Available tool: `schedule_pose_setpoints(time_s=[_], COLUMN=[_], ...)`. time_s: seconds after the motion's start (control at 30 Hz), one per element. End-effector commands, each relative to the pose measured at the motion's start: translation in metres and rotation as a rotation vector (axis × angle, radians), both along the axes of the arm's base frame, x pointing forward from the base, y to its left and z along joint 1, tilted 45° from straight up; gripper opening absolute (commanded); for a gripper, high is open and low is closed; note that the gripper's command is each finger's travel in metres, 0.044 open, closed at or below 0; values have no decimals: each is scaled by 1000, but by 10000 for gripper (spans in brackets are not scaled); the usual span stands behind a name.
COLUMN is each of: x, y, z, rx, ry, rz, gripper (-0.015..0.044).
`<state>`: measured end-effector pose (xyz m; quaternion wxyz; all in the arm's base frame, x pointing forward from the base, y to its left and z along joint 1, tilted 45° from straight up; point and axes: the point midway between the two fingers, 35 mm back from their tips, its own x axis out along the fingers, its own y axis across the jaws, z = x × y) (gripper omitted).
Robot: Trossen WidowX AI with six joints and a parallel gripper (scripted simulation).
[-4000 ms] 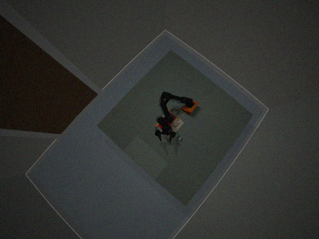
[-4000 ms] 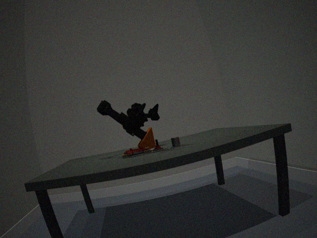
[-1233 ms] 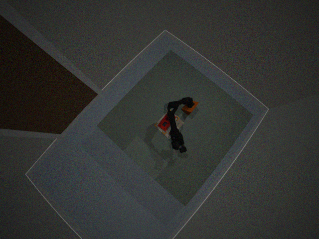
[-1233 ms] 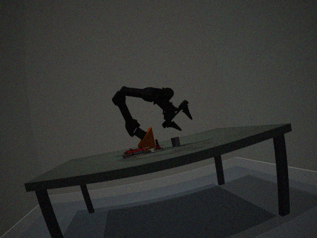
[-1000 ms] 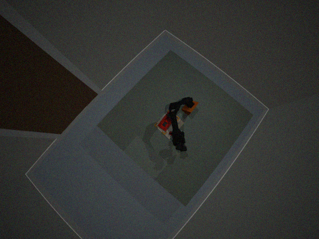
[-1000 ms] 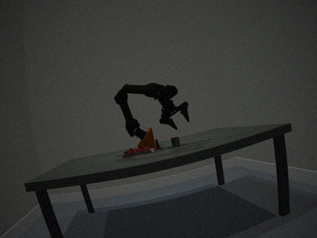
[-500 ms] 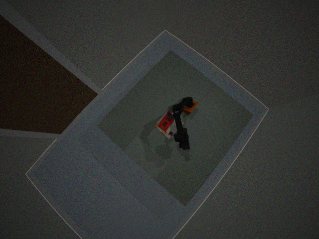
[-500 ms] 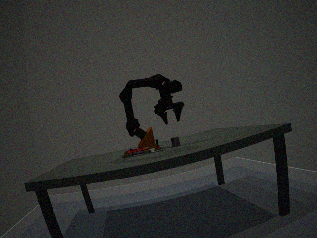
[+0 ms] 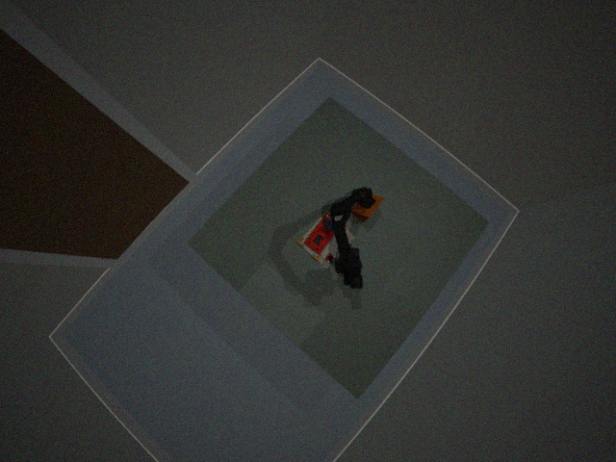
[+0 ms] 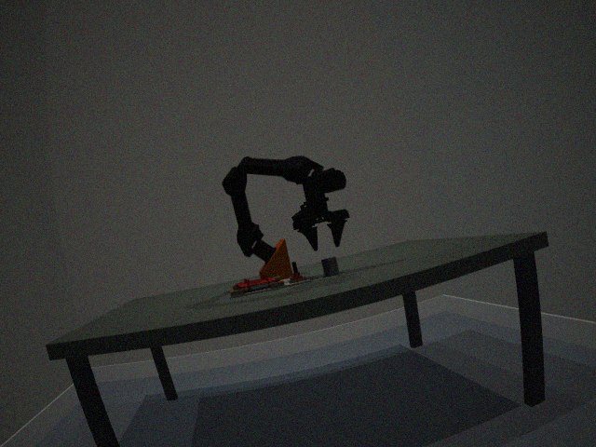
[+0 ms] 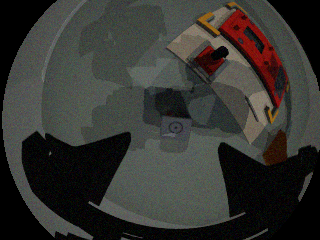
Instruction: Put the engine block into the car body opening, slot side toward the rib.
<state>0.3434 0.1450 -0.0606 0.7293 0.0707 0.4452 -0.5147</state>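
The engine block (image 10: 330, 265) (image 11: 174, 122) is a small grey block standing on the table, apart from the car body. The red car body (image 9: 316, 239) (image 10: 252, 283) (image 11: 256, 50) lies flat on a white base plate (image 11: 230, 96) with yellow corner marks; a dark opening shows in its top. My gripper (image 10: 323, 236) (image 11: 176, 143) is open and empty. It hangs point-down above the engine block, well clear of it. In the overhead view the arm hides the block.
An orange wedge-shaped piece (image 9: 369, 207) (image 10: 277, 264) stands at the arm's base behind the car body. A small dark peg on a red pad (image 11: 212, 56) sits on the base plate. The table edge (image 10: 336, 298) runs in front.
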Motion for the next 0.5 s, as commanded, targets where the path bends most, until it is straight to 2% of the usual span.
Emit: schedule_pose_setpoints(time_s=[0.0, 0.47], x=[1, 3], y=[-8, -19], z=[-8, -21], rx=[-4, -3], ry=[0, 0], rz=[7, 8], gripper=[440, 440])
